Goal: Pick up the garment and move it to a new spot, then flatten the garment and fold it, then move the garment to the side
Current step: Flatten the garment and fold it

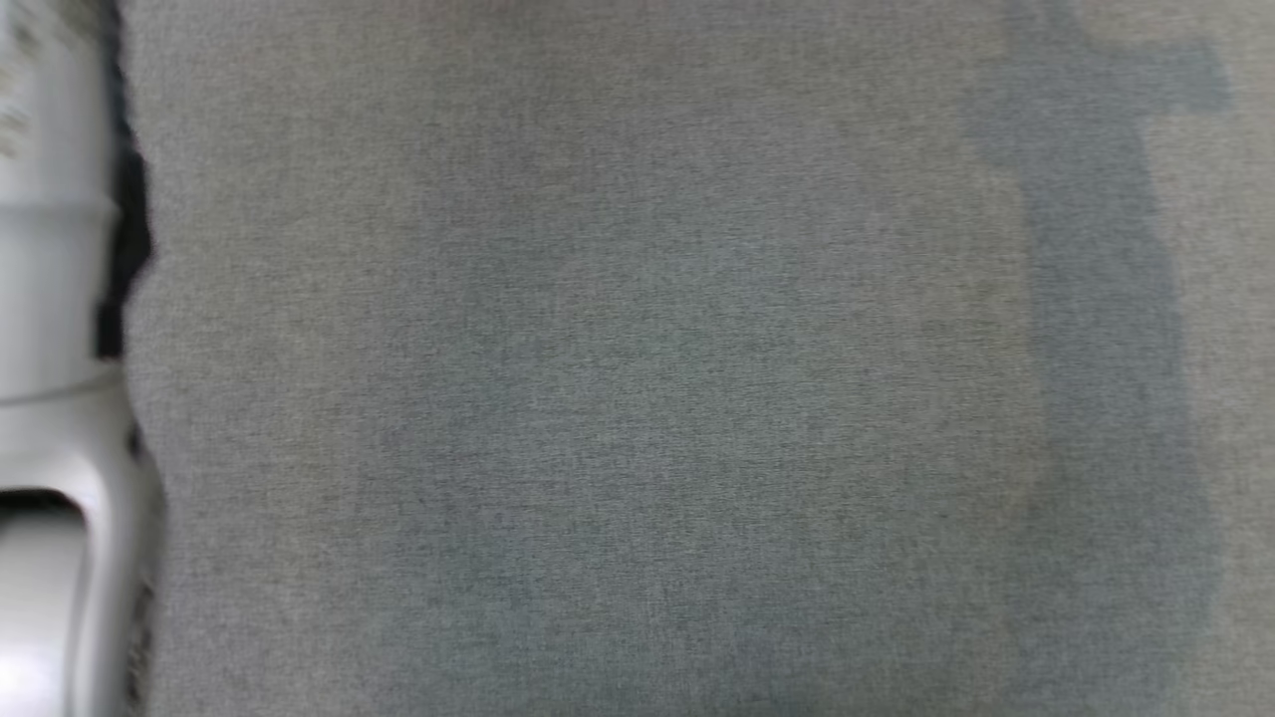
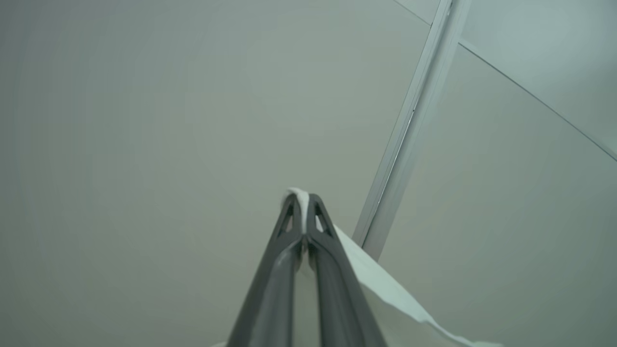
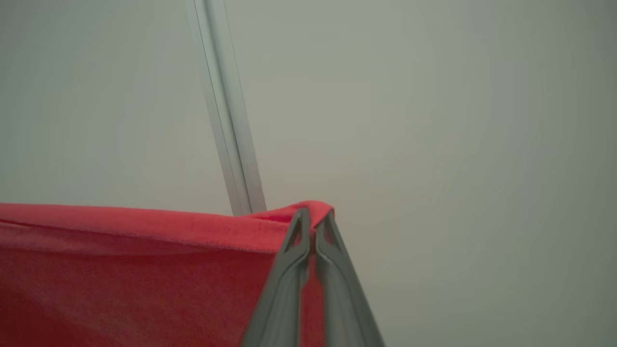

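The right gripper (image 3: 315,214) is closed tight on the top corner of a red garment (image 3: 120,270). The cloth's upper edge runs taut from the fingertips toward the left of the right wrist view, and the rest hangs below. A metal strip (image 3: 226,111) crosses the pale wall behind.

The left gripper (image 2: 302,197) is likewise clamped on a pale cloth (image 2: 385,289) that peeks past its tips and falls away to lower right. I cannot tell whether this belongs to the same garment.

In the head view, a pale forearm (image 1: 50,299) edges a grey woven surface (image 1: 637,358).
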